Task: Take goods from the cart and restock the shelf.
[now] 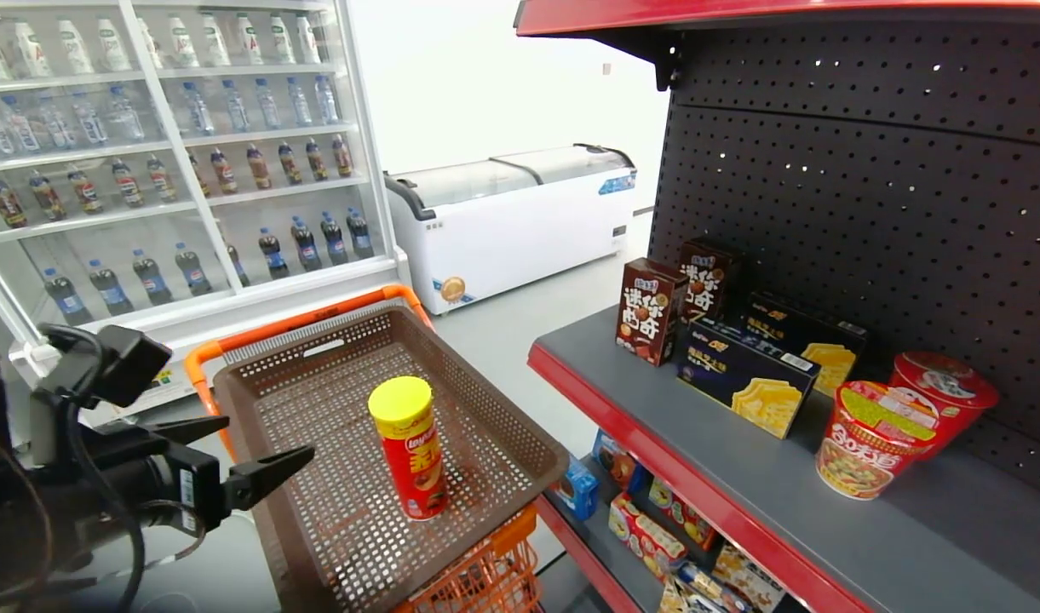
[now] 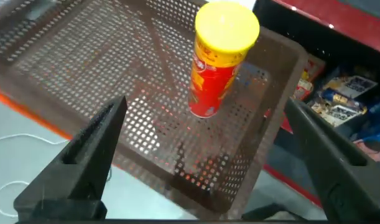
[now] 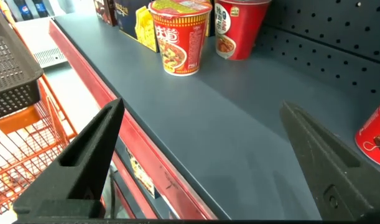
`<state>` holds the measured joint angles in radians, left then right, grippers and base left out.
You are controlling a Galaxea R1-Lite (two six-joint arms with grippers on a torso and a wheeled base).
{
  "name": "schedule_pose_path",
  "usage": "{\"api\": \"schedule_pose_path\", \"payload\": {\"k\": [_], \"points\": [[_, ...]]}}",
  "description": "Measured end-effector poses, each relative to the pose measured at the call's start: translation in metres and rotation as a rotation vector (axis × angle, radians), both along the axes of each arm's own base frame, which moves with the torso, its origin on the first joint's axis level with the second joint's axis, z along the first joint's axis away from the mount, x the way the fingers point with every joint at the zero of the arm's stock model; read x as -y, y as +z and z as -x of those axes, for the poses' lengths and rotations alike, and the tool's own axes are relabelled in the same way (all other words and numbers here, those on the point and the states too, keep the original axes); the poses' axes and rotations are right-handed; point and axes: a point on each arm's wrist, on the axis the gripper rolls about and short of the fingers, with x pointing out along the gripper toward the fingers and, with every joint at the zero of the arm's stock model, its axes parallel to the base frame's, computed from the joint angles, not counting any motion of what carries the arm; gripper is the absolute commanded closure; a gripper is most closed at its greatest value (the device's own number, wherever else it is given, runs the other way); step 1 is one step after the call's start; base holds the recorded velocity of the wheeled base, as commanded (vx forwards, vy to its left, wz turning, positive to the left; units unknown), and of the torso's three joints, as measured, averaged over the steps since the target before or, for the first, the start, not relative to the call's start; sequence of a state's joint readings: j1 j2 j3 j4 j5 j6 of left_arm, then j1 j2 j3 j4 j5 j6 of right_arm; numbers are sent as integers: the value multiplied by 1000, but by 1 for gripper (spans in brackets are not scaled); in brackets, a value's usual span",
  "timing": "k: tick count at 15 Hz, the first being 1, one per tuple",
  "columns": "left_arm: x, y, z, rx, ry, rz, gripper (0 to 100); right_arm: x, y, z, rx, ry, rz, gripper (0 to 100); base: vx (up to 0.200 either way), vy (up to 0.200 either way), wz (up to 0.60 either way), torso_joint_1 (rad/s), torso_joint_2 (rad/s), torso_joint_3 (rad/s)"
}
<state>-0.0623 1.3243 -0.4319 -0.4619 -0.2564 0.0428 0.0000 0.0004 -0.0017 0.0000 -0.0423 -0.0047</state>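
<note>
The left arm [image 1: 77, 485] is sitting low at about 8 o'clock in the head view. Its black wrist is trailing cables and pointing toward 3 o'clock. The left pincer [image 1: 268, 436] is holding its jaws wide apart, the shorter-looking one lying toward 10 o'clock of the other, and it is gripping nothing. Seen from its own wrist, its dark tapered fingers [image 2: 90, 155] are spreading far to either side. The right pincer [image 3: 203, 109] is likewise gaping, with its two black jaws standing well apart and level with each other.
</note>
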Motion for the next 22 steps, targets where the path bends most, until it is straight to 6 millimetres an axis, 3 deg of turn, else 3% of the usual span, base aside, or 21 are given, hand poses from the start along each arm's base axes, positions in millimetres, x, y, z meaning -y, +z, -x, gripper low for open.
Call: {"api": "schedule_pose_path", "payload": {"k": [4, 16, 22], "points": [[10, -41, -26, -78, -44, -5, 0, 0, 0, 0, 0, 0, 0, 0, 0, 0, 0, 0, 0, 0], [52, -121, -112, -32, -45, -68, 0, 0, 0, 0, 0, 0, -1, 0, 0, 0, 0, 0, 0, 0], [63, -139, -138, -20, -77, -95, 0, 0, 0, 0, 0, 0, 0, 0, 0, 0, 0, 0, 0, 0]]}}
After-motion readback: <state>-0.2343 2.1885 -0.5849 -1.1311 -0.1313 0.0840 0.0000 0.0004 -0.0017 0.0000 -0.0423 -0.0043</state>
